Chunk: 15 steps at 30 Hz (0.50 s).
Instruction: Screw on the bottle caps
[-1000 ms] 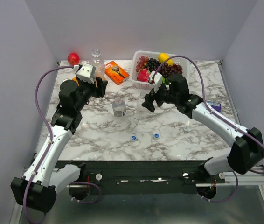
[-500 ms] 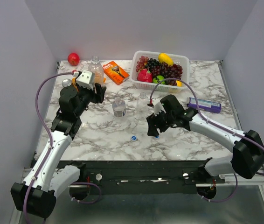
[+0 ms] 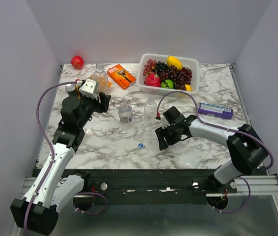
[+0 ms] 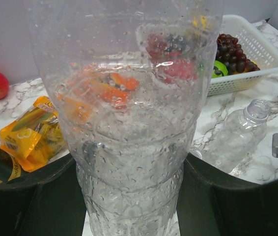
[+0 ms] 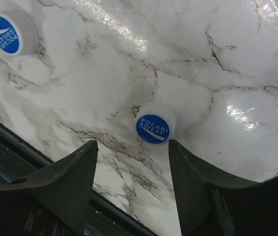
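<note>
Straddling a blue cap (image 5: 153,129) hidden from above, right claw (image 5: 131,150) spread; left claw (image 4: 129,199) pinching a bottle (image 4: 129,98)

The right gripper (image 5: 131,143) was swung from the far side beside the basket (image 3: 194,63) toward the near edge and lowered close to the table. A blue cap (image 5: 153,129) was brought just ahead of the gap between its spread fingers (image 5: 70,182). In the overhead view that cap was covered by the gripper. The purple box (image 3: 215,109) at right, earlier partly hidden by the arm, was uncovered. The left gripper (image 4: 129,194), clamped on a bottle (image 4: 129,113), was drawn nearer. A can (image 3: 69,88) at far left was exposed.
</note>
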Motion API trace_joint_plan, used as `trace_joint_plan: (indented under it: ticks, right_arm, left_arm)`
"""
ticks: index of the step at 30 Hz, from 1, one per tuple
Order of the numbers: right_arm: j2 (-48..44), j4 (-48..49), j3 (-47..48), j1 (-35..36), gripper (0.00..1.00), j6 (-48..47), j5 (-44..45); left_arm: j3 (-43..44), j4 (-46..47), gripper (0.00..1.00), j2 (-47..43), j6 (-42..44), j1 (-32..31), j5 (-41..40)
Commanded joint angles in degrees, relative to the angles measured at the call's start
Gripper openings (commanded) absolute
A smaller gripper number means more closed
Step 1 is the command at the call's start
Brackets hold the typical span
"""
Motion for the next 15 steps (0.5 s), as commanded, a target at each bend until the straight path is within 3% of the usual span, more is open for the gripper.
trace_joint_plan:
  ticks: [1, 15]
  right_arm:
    - [2.82, 0.08, 2.07, 0.37, 0.67, 1.42, 4.17]
    - [6.17, 0.35, 3.66, 1.25, 0.63, 1.69, 8.39]
  left_arm:
    - [-1.04, 1.06, 0.00, -2.12, 0.26, 0.35, -0.71]
    - [-2.62, 0.27, 0.00, -4.32, 0.35, 0.35, -3.00]
